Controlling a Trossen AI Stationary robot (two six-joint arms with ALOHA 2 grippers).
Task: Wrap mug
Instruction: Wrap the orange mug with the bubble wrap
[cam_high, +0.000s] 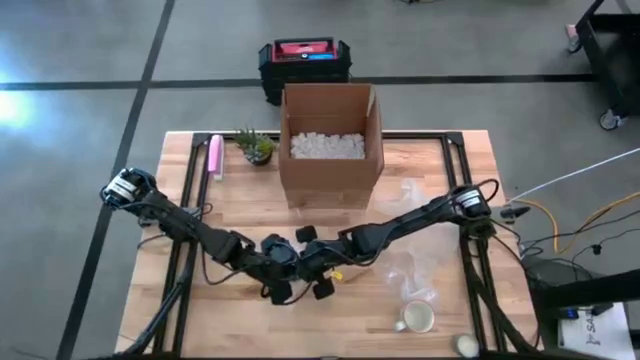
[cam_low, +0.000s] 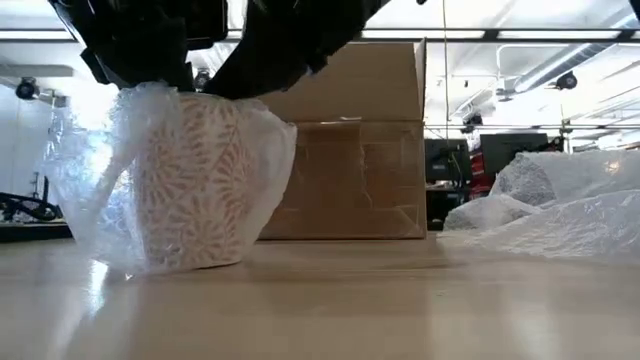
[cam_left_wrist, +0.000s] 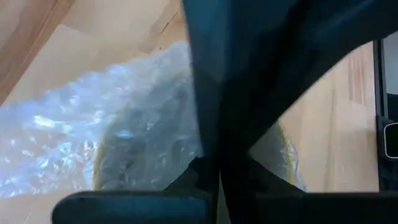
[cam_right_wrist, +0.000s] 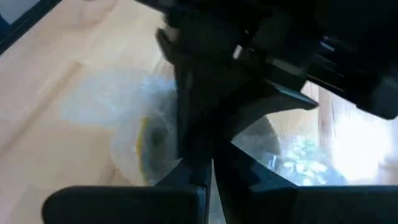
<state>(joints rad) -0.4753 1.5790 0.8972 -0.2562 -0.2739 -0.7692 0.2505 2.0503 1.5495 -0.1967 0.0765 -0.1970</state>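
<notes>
over wrapped mug (cam_low: 195, 185), both grippers (touching).

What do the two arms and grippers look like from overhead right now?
Both the left arm and right arm are black, jointed, with dark cables alongside and a round silver-labelled joint near each base. The left gripper and right gripper are black too.

My two grippers cover the mug (cam_low: 195, 185) from above; its rim is hidden. Bubble wrap (cam_left_wrist: 74, 137) blurs its surface. My fingertips' grip cannot be made out. The low view shows part of the box (cam_low: 350, 140) top.
</notes>
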